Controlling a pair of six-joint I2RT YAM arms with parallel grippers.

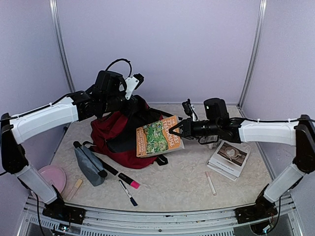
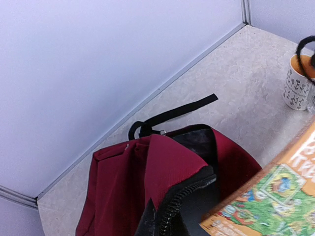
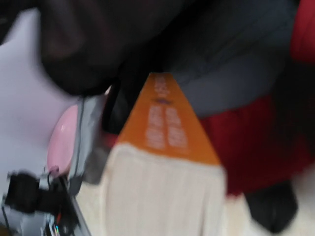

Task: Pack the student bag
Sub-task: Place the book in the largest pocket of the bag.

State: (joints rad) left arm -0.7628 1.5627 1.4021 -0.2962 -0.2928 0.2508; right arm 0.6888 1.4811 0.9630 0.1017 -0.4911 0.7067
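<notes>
The student bag (image 1: 118,140), dark red with black zipper lines, lies in the middle left of the table. My left gripper (image 1: 132,105) is shut on the bag's top flap (image 2: 172,167) and holds it up, so the black-lined mouth (image 2: 199,206) stands open. My right gripper (image 1: 178,129) is shut on the right edge of an orange book with a green map cover (image 1: 158,137). The book is tilted over the bag's front, its left end at the opening. In the blurred right wrist view the book's orange spine (image 3: 165,123) and pale page edge fill the middle of the frame and hide the fingers.
A grey pouch (image 1: 88,164), a pink dish (image 1: 51,177), a black marker (image 1: 109,168), a pink-capped marker (image 1: 129,181) and a pen (image 1: 128,192) lie front left. A second book (image 1: 229,157) and a white tube (image 1: 210,183) lie at right. A patterned mug (image 2: 298,88) stands behind.
</notes>
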